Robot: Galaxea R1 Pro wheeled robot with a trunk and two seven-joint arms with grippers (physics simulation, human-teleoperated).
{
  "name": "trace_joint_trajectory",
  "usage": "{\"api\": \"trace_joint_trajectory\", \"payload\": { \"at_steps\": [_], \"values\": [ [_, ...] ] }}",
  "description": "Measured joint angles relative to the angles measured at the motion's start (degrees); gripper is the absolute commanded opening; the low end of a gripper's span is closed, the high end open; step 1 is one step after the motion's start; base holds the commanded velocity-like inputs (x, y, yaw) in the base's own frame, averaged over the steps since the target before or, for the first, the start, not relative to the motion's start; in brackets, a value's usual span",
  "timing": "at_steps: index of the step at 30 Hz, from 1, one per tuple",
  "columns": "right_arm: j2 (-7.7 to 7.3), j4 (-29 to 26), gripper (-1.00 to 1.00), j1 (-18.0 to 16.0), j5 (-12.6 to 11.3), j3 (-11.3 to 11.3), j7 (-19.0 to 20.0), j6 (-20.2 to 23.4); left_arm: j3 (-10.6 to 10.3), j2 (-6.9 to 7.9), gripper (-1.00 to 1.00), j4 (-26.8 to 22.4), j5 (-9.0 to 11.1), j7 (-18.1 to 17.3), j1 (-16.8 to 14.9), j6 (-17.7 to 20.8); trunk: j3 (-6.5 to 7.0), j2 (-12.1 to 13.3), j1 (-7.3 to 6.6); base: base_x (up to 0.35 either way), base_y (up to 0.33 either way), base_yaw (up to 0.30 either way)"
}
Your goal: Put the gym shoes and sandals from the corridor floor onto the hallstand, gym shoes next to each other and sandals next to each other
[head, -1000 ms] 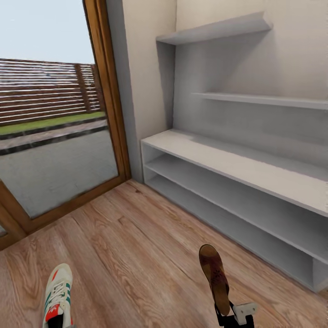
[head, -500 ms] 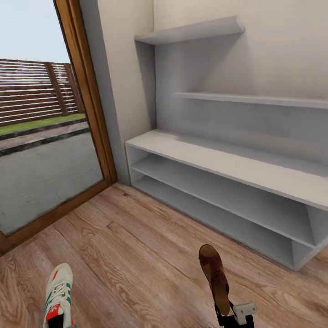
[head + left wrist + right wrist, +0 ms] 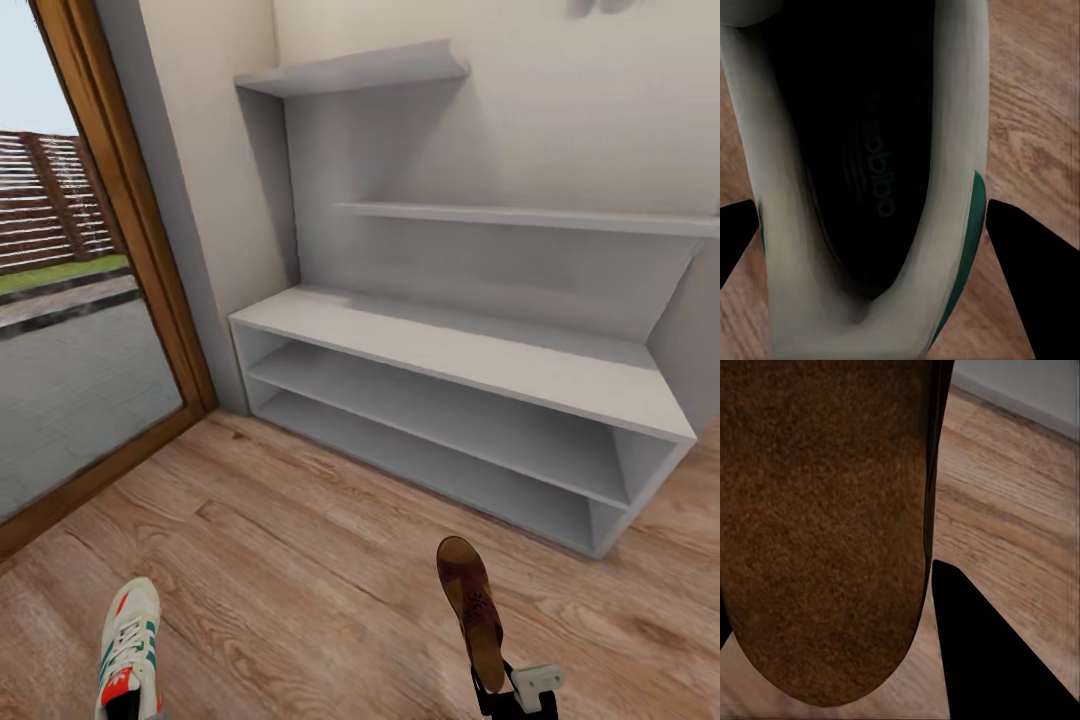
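The whole head view had swung since the earlier frames, the doorway sliding off toward its left edge and the rack's far end coming into the picture, so the camera turned, not the furniture. Nearest in, the left pincer (image 3: 874, 232) was clamped on a gym shoe (image 3: 128, 645), its dark fingers (image 3: 1020, 255) flanking the heel, while the right pincer (image 3: 500, 690) gripped a brown sandal (image 3: 472, 605) by its back end, toe pointing away. Beyond them stretched bare corridor floor (image 3: 300, 540), and at the far wall stood the hallstand (image 3: 450, 355), every shelf still without a shoe. By my reckoning the job was barely under way: two shoes lifted, nothing racked. The second gym shoe and second sandal were nowhere to be made out, and both pincers were cut off at the head view's lower edge.
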Motion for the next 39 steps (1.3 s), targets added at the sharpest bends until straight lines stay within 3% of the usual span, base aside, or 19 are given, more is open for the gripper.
{"api": "trace_joint_trajectory", "payload": {
  "at_steps": [20, 39],
  "values": [
    [0.00, 0.0, -1.00, 0.0, 0.0, 0.0, 0.0, 0.0, 0.1, -0.01, -1.00, 0.0, 0.0, 0.0, 0.0, 0.0, 0.00, 0.0, -0.02, 0.027, 0.272, -0.267],
    [0.00, 0.0, -1.00, 0.0, 0.0, 0.0, 0.0, 0.0, 0.1, 0.00, -1.00, 0.0, 0.0, 0.0, 0.0, 0.0, 0.00, 0.0, 0.00, 0.015, 0.014, -0.267]
  ]
}}
